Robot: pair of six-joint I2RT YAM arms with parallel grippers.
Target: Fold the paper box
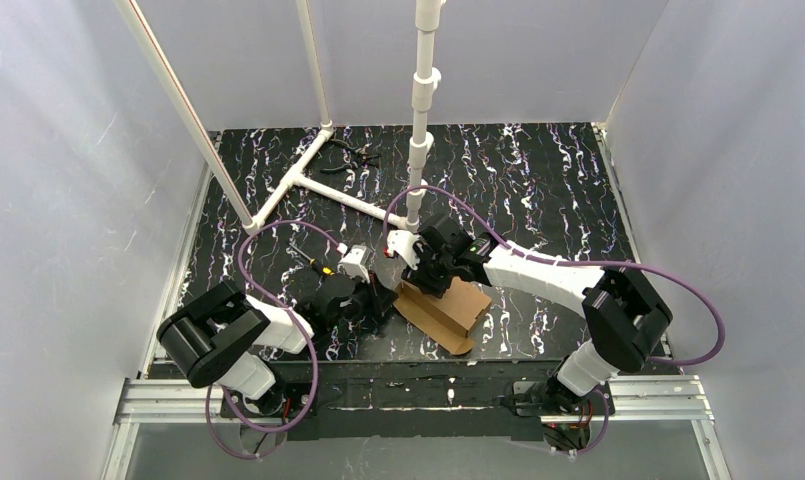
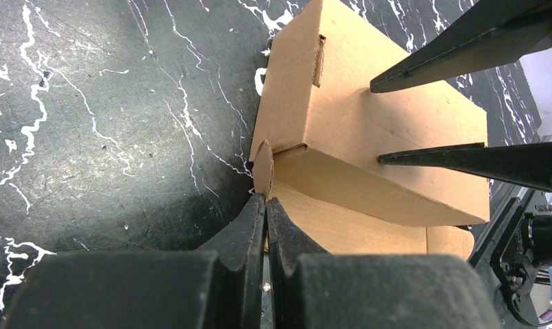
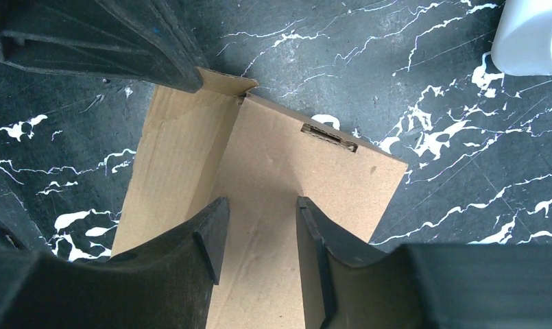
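The paper box lies half-folded on the table between the arms; the right gripper, jaws apart and empty, seems to pin its panel; the left gripper, clenched, meets a corner tab, likely to tuck it.

Even, diffuse white light; soft shadows on the black white-veined tabletop; wrist views blur up close.

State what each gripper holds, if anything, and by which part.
Left gripper pinches the plain brown corrugated cardboard box by its small corner tab. Right gripper, jaws open, holds nothing.
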